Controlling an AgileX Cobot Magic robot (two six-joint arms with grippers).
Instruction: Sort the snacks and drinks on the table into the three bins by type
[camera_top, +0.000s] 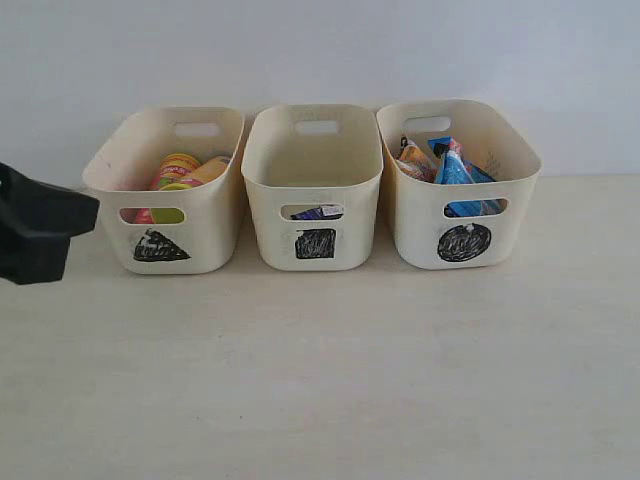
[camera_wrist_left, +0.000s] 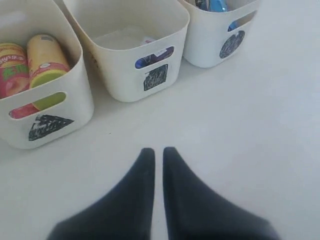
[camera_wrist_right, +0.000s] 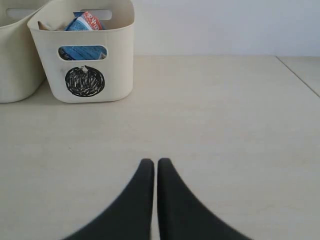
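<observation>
Snacks (camera_top: 178, 170) and drinks (camera_top: 318, 213) are binned; exterior view puts the triangle bin (camera_top: 205, 235) at 3 o'clock from your left pincer (camera_wrist_left: 158, 150). It and the right pincer (camera_wrist_right: 150, 161): pinched closed, empty.

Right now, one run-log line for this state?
cans in triangle bin | carton in square bin | bags in circle bin | left fingers shut, empty | right fingers shut, empty | sorting looks done

Left gripper (camera_wrist_left: 158, 150) and right gripper (camera_wrist_right: 151, 161), both closed and empty, fingertips nearly touching; left arm (camera_top: 40, 235) at the exterior view's left edge.
</observation>
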